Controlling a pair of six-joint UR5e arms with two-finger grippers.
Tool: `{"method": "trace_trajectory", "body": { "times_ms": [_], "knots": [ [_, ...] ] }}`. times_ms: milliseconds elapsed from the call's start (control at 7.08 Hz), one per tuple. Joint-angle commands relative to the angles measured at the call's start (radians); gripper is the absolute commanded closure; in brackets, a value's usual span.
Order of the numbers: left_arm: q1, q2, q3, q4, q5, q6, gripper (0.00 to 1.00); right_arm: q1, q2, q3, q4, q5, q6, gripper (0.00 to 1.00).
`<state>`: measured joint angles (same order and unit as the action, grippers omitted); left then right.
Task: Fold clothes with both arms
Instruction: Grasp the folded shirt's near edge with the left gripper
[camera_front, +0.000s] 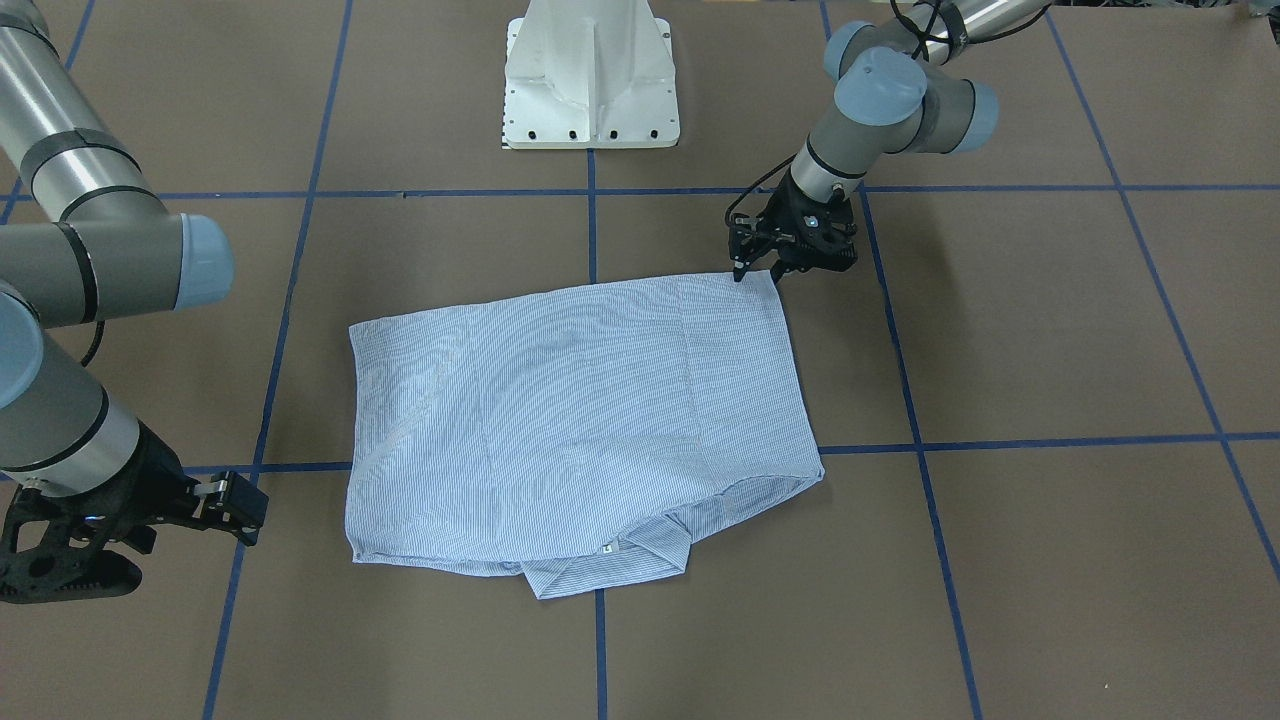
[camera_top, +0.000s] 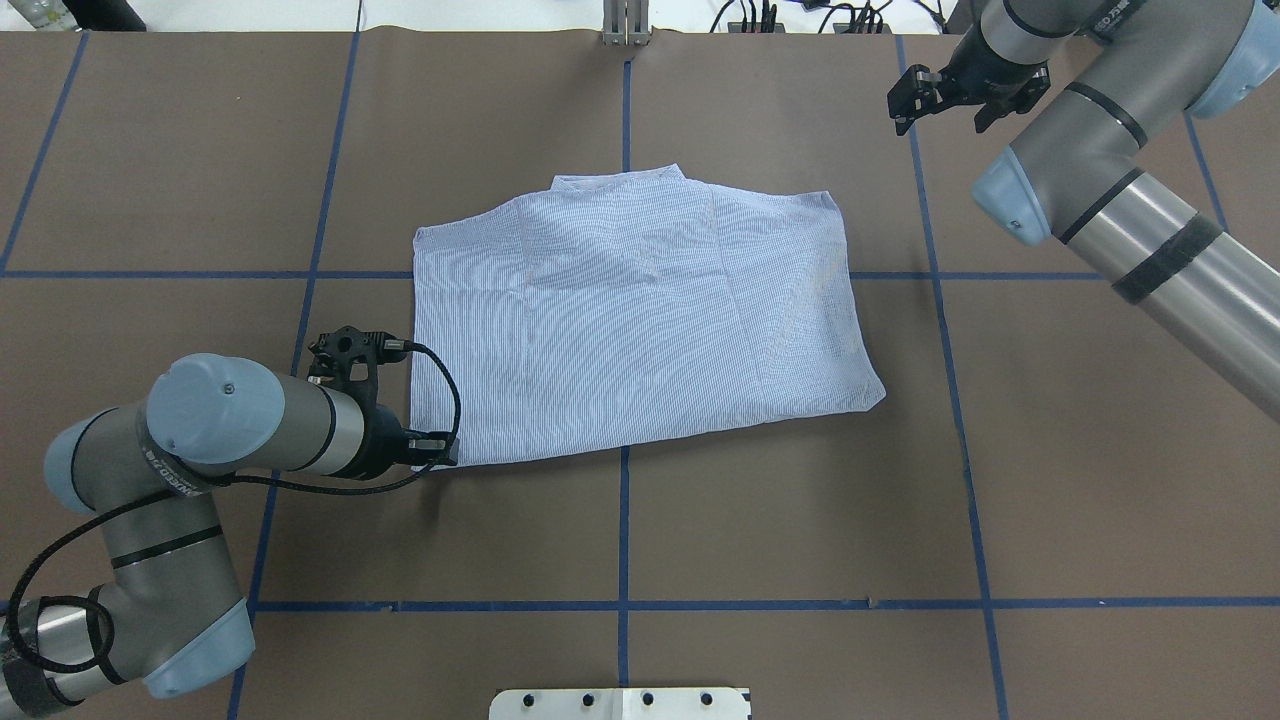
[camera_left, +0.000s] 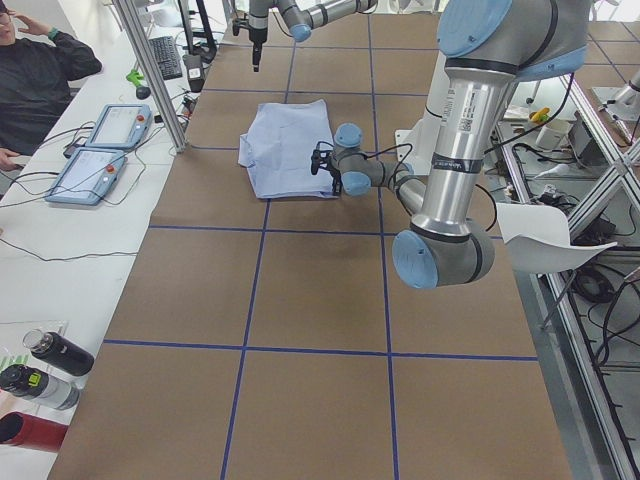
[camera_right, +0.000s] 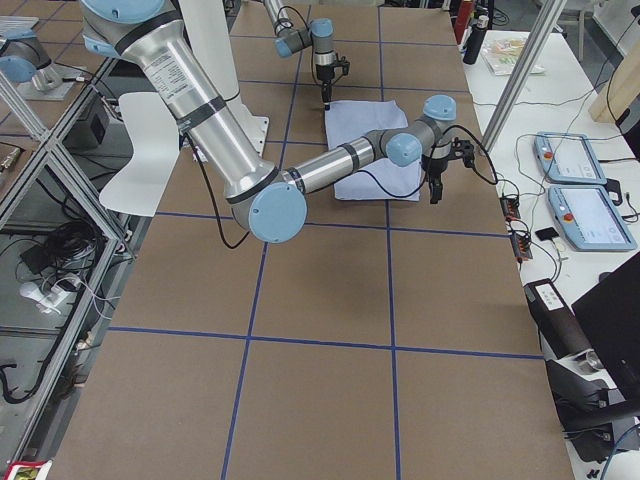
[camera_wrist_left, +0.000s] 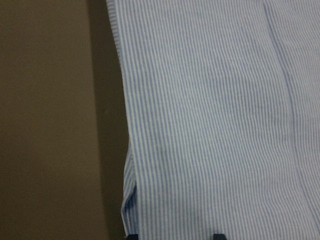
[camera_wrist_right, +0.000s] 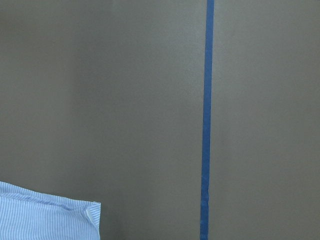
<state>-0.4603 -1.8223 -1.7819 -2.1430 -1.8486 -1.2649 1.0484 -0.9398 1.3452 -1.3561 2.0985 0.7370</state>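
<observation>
The light blue-and-white striped shirt (camera_front: 580, 400) lies folded flat in the table's middle (camera_top: 640, 320), its collar (camera_front: 610, 565) and white neck label on the side away from the robot. My left gripper (camera_front: 758, 275) is low at the shirt's near left corner (camera_top: 432, 452), pointing down. It is open, with both fingertips at the wrist view's bottom edge (camera_wrist_left: 174, 236) over the cloth (camera_wrist_left: 215, 115). My right gripper (camera_top: 940, 112) is open and empty, raised beyond the shirt's far right corner. Its wrist view shows only that corner (camera_wrist_right: 45, 217).
The brown table (camera_top: 800, 520) is marked with blue tape lines (camera_wrist_right: 206, 120). The white pedestal base (camera_front: 590, 80) stands at the robot's side. An operator (camera_left: 40, 70), control pendants (camera_left: 100, 150) and bottles (camera_left: 45, 365) are on the bench beyond the table's far edge.
</observation>
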Motion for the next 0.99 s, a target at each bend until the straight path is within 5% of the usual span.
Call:
{"method": "trace_trajectory", "body": {
  "times_ms": [0, 141, 848],
  "knots": [
    [0.005, -0.003, -0.002, 0.002, -0.010, -0.005, 0.73, -0.001, 0.001, 0.002, 0.000, 0.000, 0.004, 0.00],
    [0.005, 0.003, -0.004, 0.002, -0.011, -0.014, 1.00, -0.001, 0.001, 0.002, 0.000, 0.000, 0.005, 0.00],
    [-0.056, 0.038, -0.002, 0.017, -0.009, 0.004, 1.00, -0.007, 0.004, 0.002, 0.000, -0.002, 0.012, 0.00]
  ]
}}
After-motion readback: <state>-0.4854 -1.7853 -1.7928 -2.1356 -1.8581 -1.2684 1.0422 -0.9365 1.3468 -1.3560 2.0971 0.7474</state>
